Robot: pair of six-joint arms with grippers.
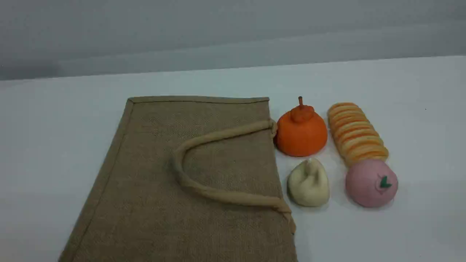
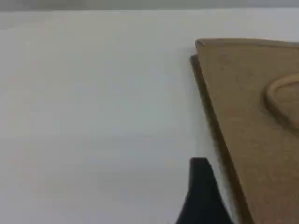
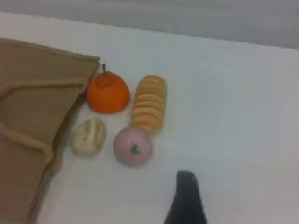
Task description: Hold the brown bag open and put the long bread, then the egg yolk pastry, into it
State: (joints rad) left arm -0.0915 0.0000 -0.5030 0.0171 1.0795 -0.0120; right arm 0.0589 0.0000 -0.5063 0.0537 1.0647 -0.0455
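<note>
The brown bag [image 1: 189,182] lies flat on the white table [image 1: 54,145], toward the near edge and left of the foods, mouth edge facing right, nothing in it visible. One beige loop handle [image 1: 204,163] lies folded back across its top face. The long bread [image 1: 356,133] lies on the table right of the bag, well clear of it, running from far to near. Its near end touches or almost touches the pink ball [image 1: 371,183], which has a green leaf mark on top. A cream pleated bun [image 1: 308,183] sits just beside the bag's right edge, nearer the near edge than the orange dome piece [image 1: 301,131] with the stem. The orange piece sits just by the handle's far end, left of the bread. In the scene view neither arm shows. The left gripper [image 2: 203,196] shows one dark fingertip in its wrist view, over bare table beside the bag's left edge, touching nothing; right gripper [image 3: 186,198] likewise one dark tip over bare table, near side of the pink ball, apart from it. Both sets of jaws stand spread, nothing between them.
</note>
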